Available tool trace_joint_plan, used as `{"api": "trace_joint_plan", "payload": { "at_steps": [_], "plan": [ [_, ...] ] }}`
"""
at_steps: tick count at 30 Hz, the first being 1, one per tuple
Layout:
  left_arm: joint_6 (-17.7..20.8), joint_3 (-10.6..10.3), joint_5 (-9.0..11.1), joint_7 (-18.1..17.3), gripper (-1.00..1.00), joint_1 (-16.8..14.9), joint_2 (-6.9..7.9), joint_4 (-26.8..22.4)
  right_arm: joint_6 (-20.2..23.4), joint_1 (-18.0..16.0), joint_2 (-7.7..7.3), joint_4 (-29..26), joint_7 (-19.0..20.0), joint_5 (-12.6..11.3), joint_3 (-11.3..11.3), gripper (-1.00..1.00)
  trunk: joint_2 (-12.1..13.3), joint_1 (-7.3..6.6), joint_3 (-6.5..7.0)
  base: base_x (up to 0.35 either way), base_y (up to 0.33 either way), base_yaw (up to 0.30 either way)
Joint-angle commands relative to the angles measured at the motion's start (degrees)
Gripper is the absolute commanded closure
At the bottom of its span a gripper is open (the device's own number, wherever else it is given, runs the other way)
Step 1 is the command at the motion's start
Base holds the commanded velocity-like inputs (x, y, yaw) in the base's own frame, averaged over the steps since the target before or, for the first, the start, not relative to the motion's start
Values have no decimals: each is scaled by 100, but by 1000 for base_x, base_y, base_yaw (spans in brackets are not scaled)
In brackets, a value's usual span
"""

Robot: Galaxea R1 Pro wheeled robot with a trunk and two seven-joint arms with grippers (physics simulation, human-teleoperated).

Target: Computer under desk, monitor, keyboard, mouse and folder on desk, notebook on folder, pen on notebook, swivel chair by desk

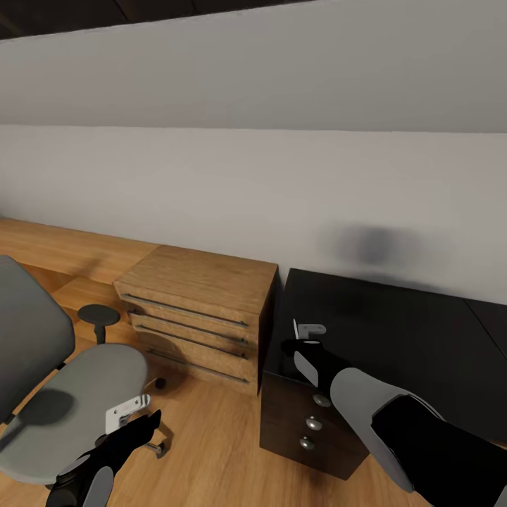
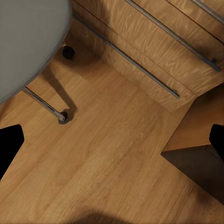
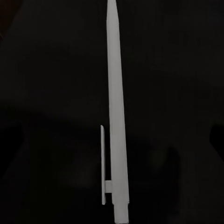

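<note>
Your right arm reaches forward over the black tabletop (image 1: 394,324), fingers (image 1: 308,329) open over the white pen (image 3: 115,116). Your left fingers (image 1: 127,412), spread, hang beside the grey chair (image 1: 49,380) above the floor (image 2: 107,158).

Swivel chair (image 1: 49,380) cropped at left and bottom edges, base partly hidden under seat. Desk (image 1: 422,338) cut off right. Pen (image 3: 115,116) clipped bottom.
</note>
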Motion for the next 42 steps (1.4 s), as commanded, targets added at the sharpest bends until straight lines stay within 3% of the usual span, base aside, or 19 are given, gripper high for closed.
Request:
{"api": "trace_joint_plan", "payload": {
  "at_steps": [1,15,20,29,36,42],
  "plan": [
    [24,5,63,44,-100,-4,-3,-8,39,-3,-3,-11,-33,-31,48,-100,-4,0,-6,0,0,0],
    [28,1,65,44,-100,-4,-3,-8,39,-3,1,-8,-42,-29,51,-100,-124,66,-60,0,0,0],
    [28,1,67,44,-100,-4,-3,-8,45,-3,0,-8,-42,-31,53,-100,-325,176,-149,0,0,0],
    [28,1,67,44,-100,-4,-3,-8,48,-3,1,-8,-42,-23,57,-100,-325,176,-149,0,0,0],
    [28,1,67,44,-100,-4,-3,-8,105,-3,1,-14,-42,-23,56,-100,-605,330,-275,0,0,0],
    [28,8,68,41,-100,-4,-3,-8,125,-3,-1,-17,-42,-23,55,-100,-605,330,-275,0,0,0]
  ]
}}
